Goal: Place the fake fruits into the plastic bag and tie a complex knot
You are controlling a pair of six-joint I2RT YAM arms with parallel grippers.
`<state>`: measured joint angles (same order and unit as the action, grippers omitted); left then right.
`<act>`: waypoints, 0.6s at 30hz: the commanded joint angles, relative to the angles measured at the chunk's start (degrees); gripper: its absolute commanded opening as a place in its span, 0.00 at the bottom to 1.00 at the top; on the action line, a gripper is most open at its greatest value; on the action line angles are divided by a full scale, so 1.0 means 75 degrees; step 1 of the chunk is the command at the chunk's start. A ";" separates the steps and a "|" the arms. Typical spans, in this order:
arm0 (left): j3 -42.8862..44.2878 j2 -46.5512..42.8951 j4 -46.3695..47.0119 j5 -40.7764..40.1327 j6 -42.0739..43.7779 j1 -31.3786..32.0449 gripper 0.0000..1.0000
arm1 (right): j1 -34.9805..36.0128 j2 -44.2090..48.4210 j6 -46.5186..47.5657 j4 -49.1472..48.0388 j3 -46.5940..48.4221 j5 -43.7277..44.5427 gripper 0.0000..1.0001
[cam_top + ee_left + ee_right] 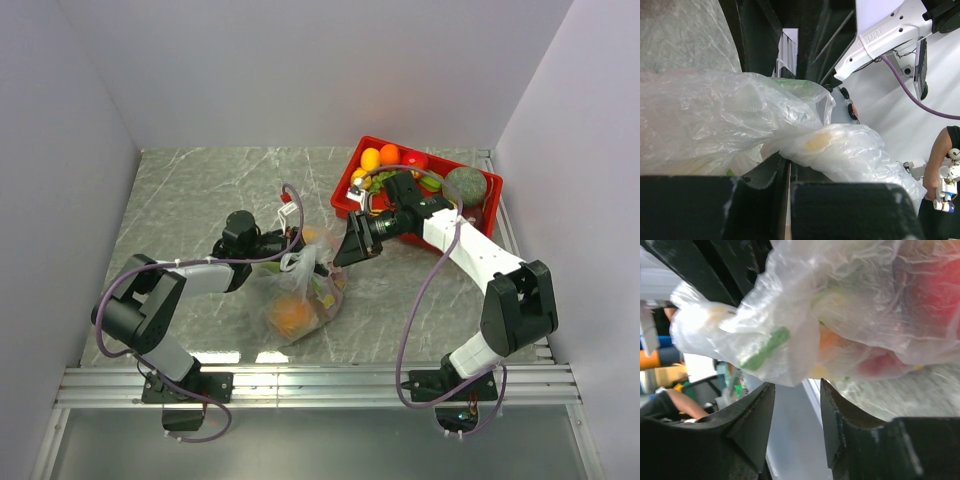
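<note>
The grey table (pixel 200 200) holds the red tray (pixel 344 180) at the far right. The tray has fake fruits (pixel 390 155) in it: a yellow one, an orange one, a red one and a big round green one. So I think the filling job is only partly done. The plastic bag (pixel 300 300) lies in the middle of the table, between my two claws and near the tray's front corner. It has an orange fruit (pixel 290 318) in it, and through the film I can see bits of red and green too. My left claw (pixel 788 172) is almost shut, and it looks like it pinches the thin film at the bag's top. My right claw (pixel 797 390) is part way open with nothing in it, and the bag is just past its tips. The neck (pixel 300 262) is bunched up, but I see no knot, so I think the tying is still under way.
</note>
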<state>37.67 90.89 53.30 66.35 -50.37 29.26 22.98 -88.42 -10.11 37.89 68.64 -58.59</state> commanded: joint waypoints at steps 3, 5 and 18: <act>0.0298 -0.0283 0.0042 0.0189 0.0259 0.0060 0.08 | 0.0122 0.0118 -0.0960 -0.1149 -0.0012 -0.0403 0.50; 0.0309 -0.0271 0.0065 0.0189 0.0236 0.0060 0.09 | 0.0205 0.0071 -0.0961 -0.1185 0.0059 -0.0357 0.50; 0.0321 -0.0365 -0.0110 0.0212 0.0364 0.0049 0.07 | 0.0650 -0.0081 -0.0738 -0.1325 0.0386 0.0335 0.57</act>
<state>38.26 90.78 51.33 66.35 -49.15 29.23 26.94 -88.90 -16.03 30.37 68.71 -57.95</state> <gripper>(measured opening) 0.076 0.573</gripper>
